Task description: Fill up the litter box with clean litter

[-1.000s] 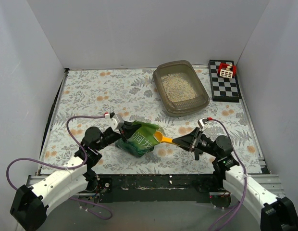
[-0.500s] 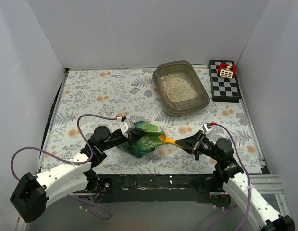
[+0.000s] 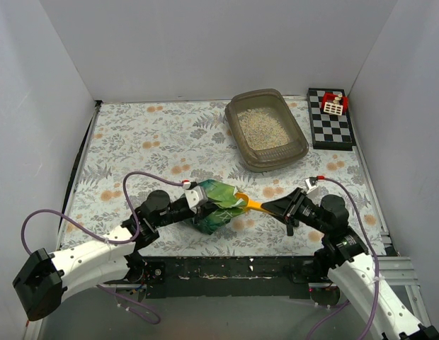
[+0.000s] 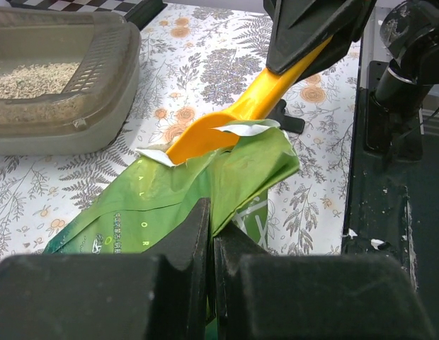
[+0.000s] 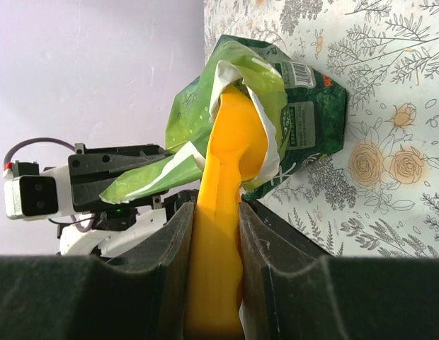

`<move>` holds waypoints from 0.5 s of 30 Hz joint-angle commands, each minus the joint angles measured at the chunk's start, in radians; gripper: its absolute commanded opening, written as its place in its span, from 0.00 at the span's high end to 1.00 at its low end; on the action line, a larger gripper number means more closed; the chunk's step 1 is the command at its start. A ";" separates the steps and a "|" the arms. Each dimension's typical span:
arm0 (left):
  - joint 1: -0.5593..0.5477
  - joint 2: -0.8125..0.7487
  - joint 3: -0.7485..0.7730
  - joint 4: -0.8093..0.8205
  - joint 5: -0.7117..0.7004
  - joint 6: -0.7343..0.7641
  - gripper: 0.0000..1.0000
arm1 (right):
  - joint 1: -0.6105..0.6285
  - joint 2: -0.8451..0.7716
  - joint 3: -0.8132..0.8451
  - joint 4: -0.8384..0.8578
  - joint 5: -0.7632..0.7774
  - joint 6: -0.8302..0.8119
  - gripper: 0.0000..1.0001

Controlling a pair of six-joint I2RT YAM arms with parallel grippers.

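Top view: the litter box [image 3: 275, 161] sits at the back of the floral bench [image 3: 134, 142], just right of center, just beside a checkered board [image 3: 333, 131], and there's clean litter [image 3: 264, 129] lying in it. Closer to the arms, the left fingers [image 3: 197, 200] are pinched shut on the green bag [image 3: 218, 211], which rests on the bench well apart from the box. The right fingers [image 3: 269, 207] are clamped on the handle of the yellow scoop [image 3: 249, 205], and its bowl end pokes into the bag's mouth.

Left wrist view: both fingers are pressed together with the bag's foil edge caught between them. The scoop comes in from the upper right, with its bowl tucked under the bag's torn white lip. The box is up in the left corner, litter visible inside.

Right wrist view: the fingers squeeze the scoop's handle from both sides, and the bowl is inside the open bag mouth. Can't tell if there's any litter in the scoop. The left arm is behind the bag, holding a flap.
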 commanded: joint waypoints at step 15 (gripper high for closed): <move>-0.066 -0.067 0.033 -0.109 -0.068 0.026 1.00 | -0.009 -0.201 0.180 -0.362 0.172 -0.035 0.99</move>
